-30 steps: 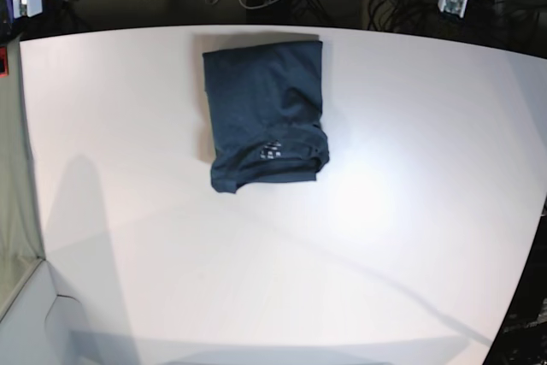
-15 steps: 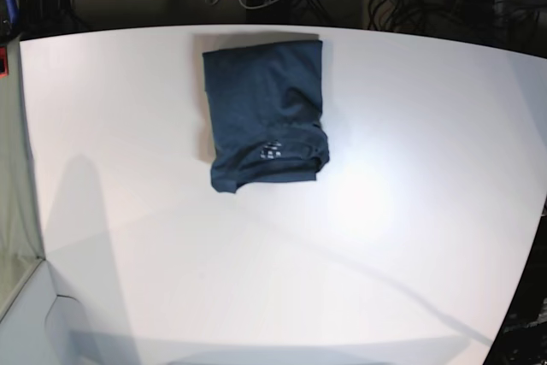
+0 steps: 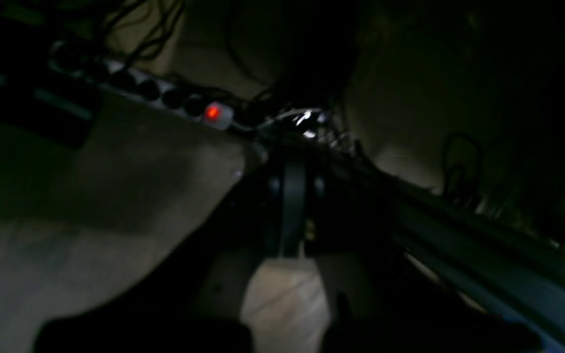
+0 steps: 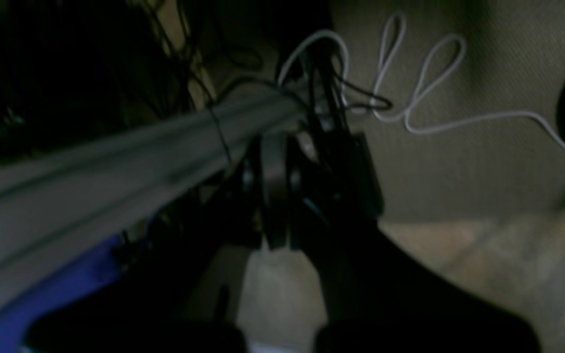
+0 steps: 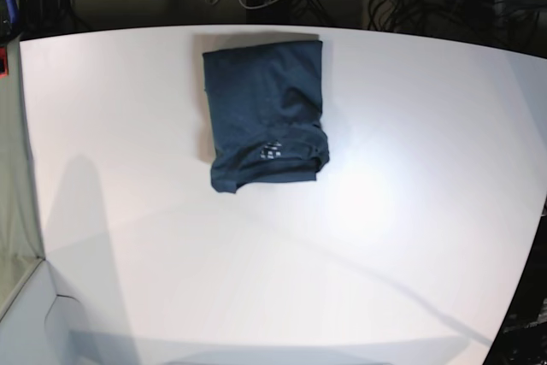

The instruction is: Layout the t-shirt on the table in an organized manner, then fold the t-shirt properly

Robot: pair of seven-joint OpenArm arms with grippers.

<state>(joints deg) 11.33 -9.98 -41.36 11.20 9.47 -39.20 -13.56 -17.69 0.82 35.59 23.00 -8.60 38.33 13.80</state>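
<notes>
The big white desk [image 5: 385, 245] fills the frame. The folded t-shirt [image 5: 265, 96] is set at upper middle, its lower edge bumpy. Both grippers are pressed together, holding nothing. Folding seems finished; only smoothing might be needed.

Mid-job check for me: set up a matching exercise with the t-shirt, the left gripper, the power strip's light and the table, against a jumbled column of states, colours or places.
Things:
1. t-shirt
2. left gripper
3. power strip's light
4. table

Descriptions:
A. glowing red
B. white, beneath the cloth
C. shut, holding nothing
D. dark navy, with small white marks near its lower edge in the base view

Right pairs: 1-D, 2-C, 3-A, 4-B
</notes>
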